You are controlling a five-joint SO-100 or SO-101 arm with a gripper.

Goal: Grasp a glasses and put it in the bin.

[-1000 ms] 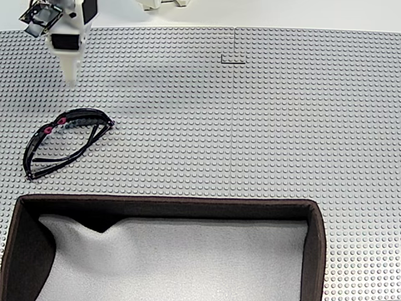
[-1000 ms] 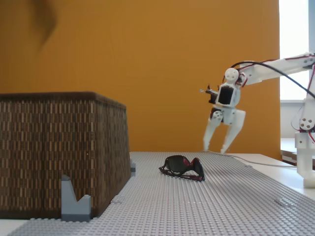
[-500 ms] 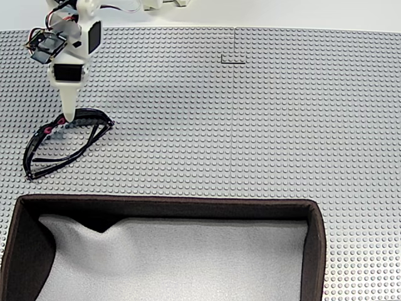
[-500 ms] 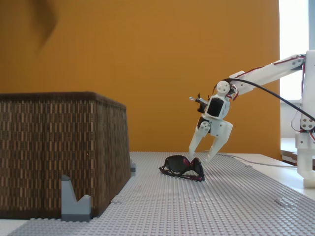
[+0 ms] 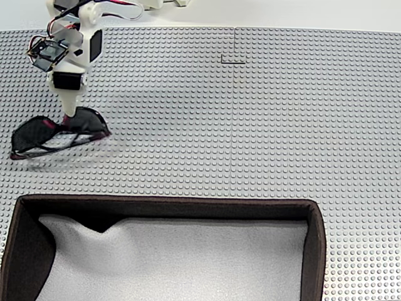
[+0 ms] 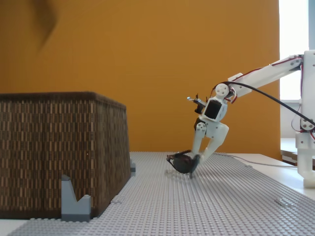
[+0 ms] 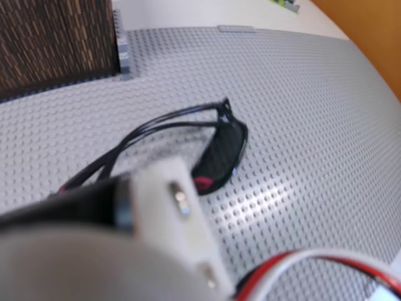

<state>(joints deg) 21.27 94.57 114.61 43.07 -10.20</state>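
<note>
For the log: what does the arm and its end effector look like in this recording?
The arm is white plastic with black servo blocks set into its joints. A black cable arcs beside it in a fixed view; red and white wires show near the wrist. The end effector has two tapered white fingers.

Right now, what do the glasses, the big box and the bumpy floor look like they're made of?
The glasses look like glossy black plastic; the lens shines. The bin seems woven brown fabric outside, with soft pale padding inside, seen from above. The baseplate looks like matte grey plastic, covered in rows of building-brick studs.
</note>
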